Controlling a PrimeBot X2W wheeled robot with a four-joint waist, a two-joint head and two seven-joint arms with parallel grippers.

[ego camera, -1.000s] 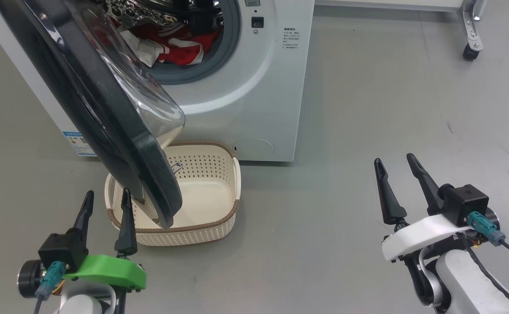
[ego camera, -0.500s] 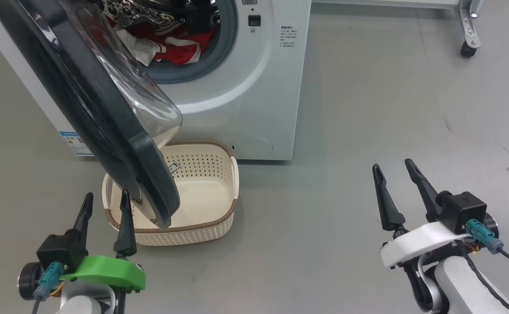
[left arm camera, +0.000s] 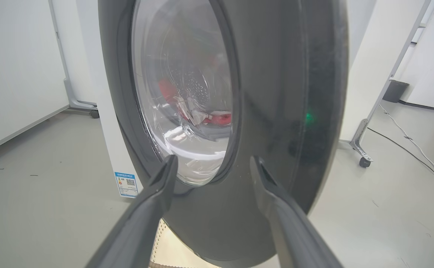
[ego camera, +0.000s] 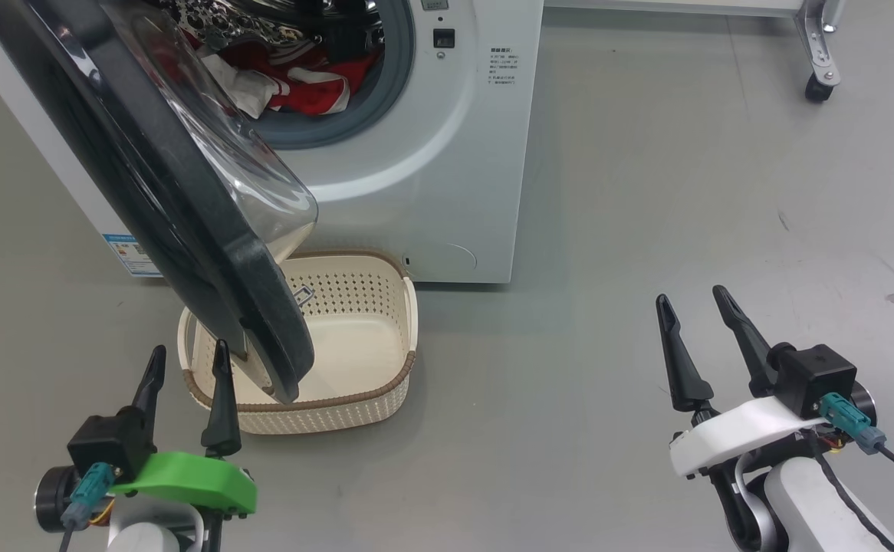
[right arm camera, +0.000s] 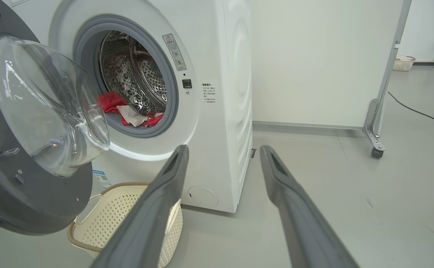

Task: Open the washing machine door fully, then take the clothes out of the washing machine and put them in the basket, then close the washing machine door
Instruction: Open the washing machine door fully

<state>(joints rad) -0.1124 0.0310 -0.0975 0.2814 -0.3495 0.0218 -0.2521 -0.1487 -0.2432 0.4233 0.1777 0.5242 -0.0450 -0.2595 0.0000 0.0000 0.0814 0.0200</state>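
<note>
1. Grey smooth floor [ego camera: 646, 192], white walls and panels behind; no counter, everything down at floor level.
2. Far left, low: left tool [ego camera: 189, 349], fingers spread, released, grasping nothing. In the left wrist view, aimed straight at the outer face of the washing machine door [left arm camera: 276, 93], near but apart from it.
3. Blue label sticker [ego camera: 131, 254] low on the cabinet; square code visible in the left wrist view, print too small to read.
4. Washing machine door swung out only part way, black rim and glass bowl hanging over the left half of the basket [ego camera: 355, 397].
5. Basket on the floor just in front of the machine, nothing in it.
6. Clothes [ego camera: 301, 77], red with white trim, heaped at the front lip of the drum; no lettering legible on them.
7. Washing machine [ego camera: 432, 176], white. Block of small dark print right of the opening, unreadable. Warning sticker [right arm camera: 174, 52] with a triangle mark on the white front beside the grey door ring, text unreadable. No brand name spotted.
8. Right tool [ego camera: 690, 295], well apart from the machine, fingers spread, empty.
9. Far right: wheeled metal frame [ego camera: 821, 54].
10. Judged step: the first, opening the door fully, not yet done. Next move likely for the left tool: catch the rim's free edge and swing it wide, clearing basket and drum mouth before any reach for the clothes.
</note>
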